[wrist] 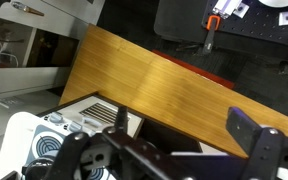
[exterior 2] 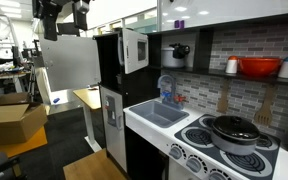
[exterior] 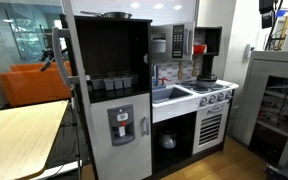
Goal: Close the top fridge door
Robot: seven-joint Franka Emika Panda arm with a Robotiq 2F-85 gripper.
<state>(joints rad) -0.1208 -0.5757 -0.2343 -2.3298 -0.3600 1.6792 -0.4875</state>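
Note:
The top fridge door [exterior 2: 70, 62] is a light grey squarish panel swung wide open, away from the dark upper compartment [exterior: 112, 48]. In an exterior view it shows nearly edge-on [exterior: 70, 60]. Its chalkboard does not show. My gripper [exterior 2: 64, 20] hangs out in front of the toy kitchen, away from the door. In the wrist view the gripper [wrist: 184, 115] is open with nothing between the fingers, looking down on a wooden table [wrist: 164, 75].
The taller lower door with a dispenser [exterior: 124, 125] is shut below. The toy kitchen holds a sink [exterior 2: 159, 115], a stove with a pot [exterior 2: 229, 130] and a microwave [exterior 2: 134, 48]. A cardboard box [exterior 2: 9, 120] and an orange sofa [exterior: 39, 85] stand nearby.

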